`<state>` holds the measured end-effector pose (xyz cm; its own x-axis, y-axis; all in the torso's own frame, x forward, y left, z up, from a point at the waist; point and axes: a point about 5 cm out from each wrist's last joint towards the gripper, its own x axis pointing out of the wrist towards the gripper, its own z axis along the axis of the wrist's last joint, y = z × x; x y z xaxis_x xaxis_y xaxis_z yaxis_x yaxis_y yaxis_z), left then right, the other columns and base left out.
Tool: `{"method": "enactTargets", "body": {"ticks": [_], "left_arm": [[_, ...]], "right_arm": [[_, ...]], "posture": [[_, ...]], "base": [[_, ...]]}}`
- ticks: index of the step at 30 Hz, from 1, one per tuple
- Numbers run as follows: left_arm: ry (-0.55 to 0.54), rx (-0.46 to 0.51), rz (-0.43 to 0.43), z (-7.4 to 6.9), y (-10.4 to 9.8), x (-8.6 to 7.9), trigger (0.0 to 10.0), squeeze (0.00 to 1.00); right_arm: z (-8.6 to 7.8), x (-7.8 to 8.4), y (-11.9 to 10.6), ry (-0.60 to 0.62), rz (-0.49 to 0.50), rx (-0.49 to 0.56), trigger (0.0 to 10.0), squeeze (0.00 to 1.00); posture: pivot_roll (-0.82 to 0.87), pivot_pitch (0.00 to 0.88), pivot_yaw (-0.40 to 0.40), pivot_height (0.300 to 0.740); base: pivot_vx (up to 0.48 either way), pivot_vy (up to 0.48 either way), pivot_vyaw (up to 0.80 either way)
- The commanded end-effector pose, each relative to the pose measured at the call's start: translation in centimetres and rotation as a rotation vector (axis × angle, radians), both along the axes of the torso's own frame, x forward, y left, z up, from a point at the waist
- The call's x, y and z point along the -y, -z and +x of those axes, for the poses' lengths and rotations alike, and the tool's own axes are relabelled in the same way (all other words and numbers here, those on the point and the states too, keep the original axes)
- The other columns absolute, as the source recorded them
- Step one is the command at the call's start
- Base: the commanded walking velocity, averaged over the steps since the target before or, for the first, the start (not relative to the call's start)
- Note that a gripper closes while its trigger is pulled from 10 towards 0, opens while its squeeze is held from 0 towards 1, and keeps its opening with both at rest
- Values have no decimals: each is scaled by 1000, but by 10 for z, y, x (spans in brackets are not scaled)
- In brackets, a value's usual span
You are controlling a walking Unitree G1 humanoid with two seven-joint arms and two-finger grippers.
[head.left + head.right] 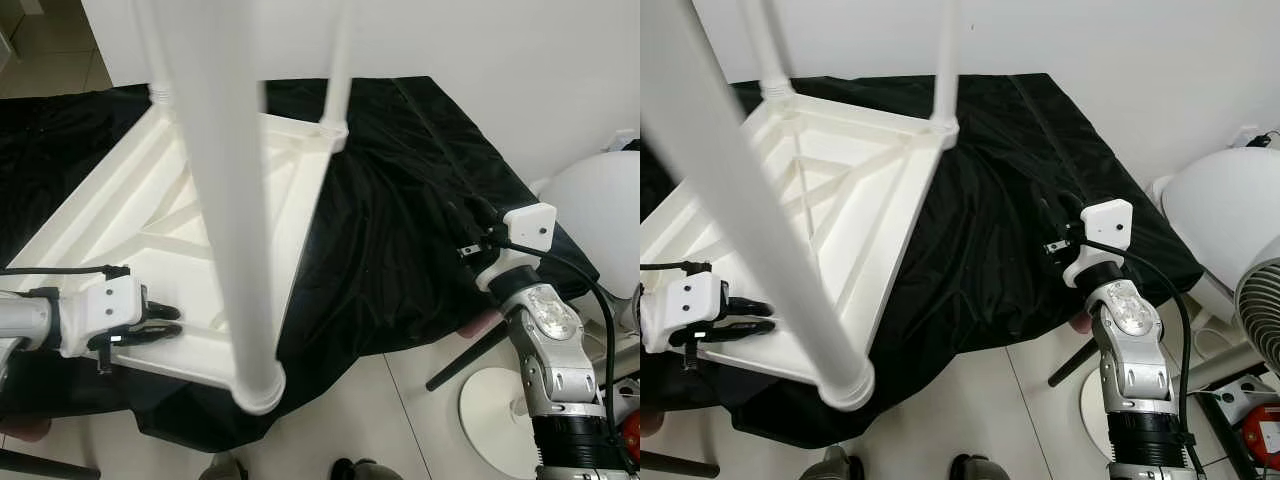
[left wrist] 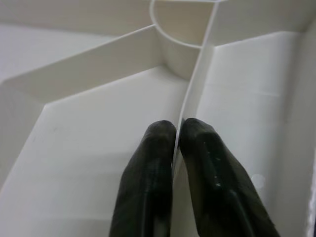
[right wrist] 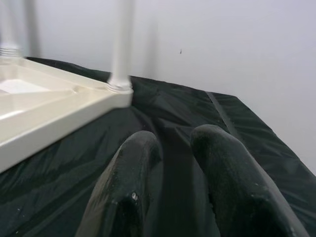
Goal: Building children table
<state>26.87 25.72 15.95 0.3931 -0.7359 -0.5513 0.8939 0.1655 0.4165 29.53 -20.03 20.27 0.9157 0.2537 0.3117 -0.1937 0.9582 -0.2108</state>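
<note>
The white children's table (image 1: 150, 200) lies upside down on a black sheet (image 1: 400, 250). Its legs point up: one close to the camera (image 1: 235, 200) and two farther back (image 1: 338, 70). At the table's near left edge, my left gripper (image 1: 170, 325) is shut on a thin white rib (image 2: 195, 84) of the underside; the rib is pinched between its fingertips (image 2: 160, 136). My right gripper (image 3: 175, 140) hovers over the black sheet to the right of the table (image 1: 1055, 218). It is open by a small gap, with nothing in it.
A white fan (image 1: 1230, 230) with a round base (image 1: 495, 405) stands on the tiled floor at the right. A black rod (image 1: 470, 355) leans there. Shoes (image 1: 355, 468) show at the bottom edge. A white wall (image 1: 500, 60) closes the back.
</note>
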Motion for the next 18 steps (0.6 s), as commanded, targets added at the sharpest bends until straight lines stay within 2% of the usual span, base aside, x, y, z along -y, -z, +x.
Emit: {"method": "enactTargets", "body": {"ticks": [1, 5, 6, 7, 8, 10, 11, 12, 13, 14, 18], "left_arm": [[-95, -55, -25, -2, 15, -7, 0, 0], [-101, -26, -74, 0, 16, 1, 0, 0], [-106, -4, -94, 1, 17, 6, 863, 0], [-108, 11, -107, 2, 17, 9, 863, 0], [-115, 44, -134, 5, 15, 16, 3137, 0], [-119, 66, -151, 6, 14, 21, 3137, 0], [-119, 75, -182, 8, 11, 26, 6431, 0], [-119, 75, -182, 8, 11, 26, 6431, 0], [-122, 102, -211, 11, 7, 32, 5333, 0], [-131, 119, -235, 14, 4, 38, 10000, 0], [-140, 151, -284, 18, -3, 50, 10000, 0]], "right_arm": [[-1, 5, 3, 22, 3, -3, 10000, 0], [-1, 5, 2, 26, 5, -2, 10000, 0], [-1, 5, 2, 29, 6, -1, 10000, 0], [-1, 6, 2, 30, 6, -1, 10000, 0], [-1, 6, 3, 34, 6, -2, 10000, 0], [0, 7, 3, 36, 7, -3, 10000, 0], [0, 7, 3, 38, 12, -4, 10000, 0], [0, 7, 3, 38, 12, -4, 10000, 0], [0, 8, 4, 42, 14, -7, 10000, 0], [1, 8, 4, 45, 19, -10, 10000, 0], [1, 9, 5, 56, 28, -15, 10000, 0]], "posture": [[95, 136, -34, 740], [88, 142, -34, 740], [88, 142, -34, 740], [88, 142, -34, 740], [88, 142, -34, 740], [88, 142, -34, 740], [87, 150, -35, 740], [87, 150, -35, 740], [88, 151, -35, 740], [89, 153, -33, 740], [87, 154, -30, 740]], "base": [[0, 0, 0], [0, 0, 0], [0, 0, 0], [0, 0, 0], [0, 0, 0], [0, 0, 0], [0, 0, 0], [0, 0, 0], [0, 0, 0], [0, 0, 0], [0, 0, 0]]}}
